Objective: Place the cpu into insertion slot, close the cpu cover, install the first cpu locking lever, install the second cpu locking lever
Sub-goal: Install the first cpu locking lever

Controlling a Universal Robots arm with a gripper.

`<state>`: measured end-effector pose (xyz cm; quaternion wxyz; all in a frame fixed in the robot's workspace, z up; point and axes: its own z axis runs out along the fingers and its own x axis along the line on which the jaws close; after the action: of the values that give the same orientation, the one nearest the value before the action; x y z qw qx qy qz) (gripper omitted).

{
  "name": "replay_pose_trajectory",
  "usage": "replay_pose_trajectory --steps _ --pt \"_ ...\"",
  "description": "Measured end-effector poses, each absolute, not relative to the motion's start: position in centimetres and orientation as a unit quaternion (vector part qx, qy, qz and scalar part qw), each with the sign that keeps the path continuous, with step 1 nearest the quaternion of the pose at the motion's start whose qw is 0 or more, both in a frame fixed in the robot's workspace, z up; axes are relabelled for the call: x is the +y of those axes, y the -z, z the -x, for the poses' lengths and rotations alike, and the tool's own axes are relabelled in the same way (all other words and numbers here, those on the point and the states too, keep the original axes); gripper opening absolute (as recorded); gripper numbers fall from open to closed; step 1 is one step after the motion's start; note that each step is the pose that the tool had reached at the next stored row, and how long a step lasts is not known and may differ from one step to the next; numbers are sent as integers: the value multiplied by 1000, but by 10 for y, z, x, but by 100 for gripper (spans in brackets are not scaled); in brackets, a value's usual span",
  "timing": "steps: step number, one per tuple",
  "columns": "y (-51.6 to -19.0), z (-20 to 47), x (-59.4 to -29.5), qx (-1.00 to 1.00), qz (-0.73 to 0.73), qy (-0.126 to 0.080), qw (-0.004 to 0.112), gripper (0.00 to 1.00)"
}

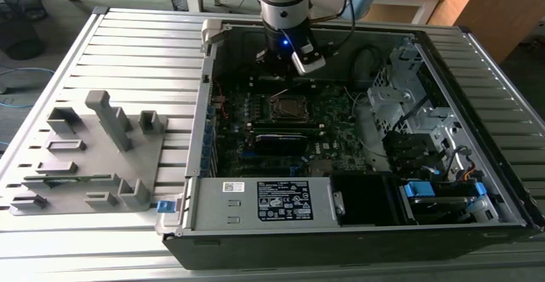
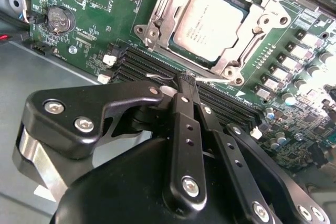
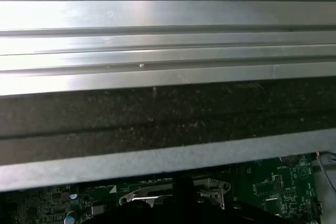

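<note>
The jaws (image 2: pixel 185 83) are together, the two thin black fingers meeting at their tips with nothing between them. In the second wrist view the tips stand at a thin silvery wire lever (image 2: pixel 157 76) that slants up away from the edge of the socket; whether they touch it I cannot tell. The fingers are flat black metal bars with round screw heads, and they come out of a rounded black body.

Just past the tips is the slot (image 2: pixel 157 11), and the cpu (image 2: pixel 209 23) already lies flat in it. The cpu is a square chip with a dull silver-grey top and faint print, so it has no long axis; its top faces up and its edges run parallel to the socket edges. The cover (image 2: pixel 237 55), a thin silvery metal frame with a large square window, is down around the cpu, and the chip shows through the window. Round metal posts stand at the socket corners.

Around the slot is the green board (image 2: pixel 94 3) with a round coin battery (image 2: pixel 58 19) and long black memory slots (image 2: pixel 142 64) between the socket and the jaws.

In the exterior view the arm (image 1: pixel 285 1) reaches down into the open computer case (image 1: pixel 341 244), above the slot (image 1: pixel 290 106). The case lies on a ribbed metal worktop (image 1: pixel 127 46); a grey fixture (image 1: pixel 89 161) stands beside the case, at the exterior view's left.
</note>
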<state>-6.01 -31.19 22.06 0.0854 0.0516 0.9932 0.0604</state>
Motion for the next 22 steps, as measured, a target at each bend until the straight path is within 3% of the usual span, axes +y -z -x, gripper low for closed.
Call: replay_pose_trajectory --steps 13,22 --pt "-218 60 -309 992 -63 -60 87 11" --pt "-208 60 -309 992 -64 -60 95 11"
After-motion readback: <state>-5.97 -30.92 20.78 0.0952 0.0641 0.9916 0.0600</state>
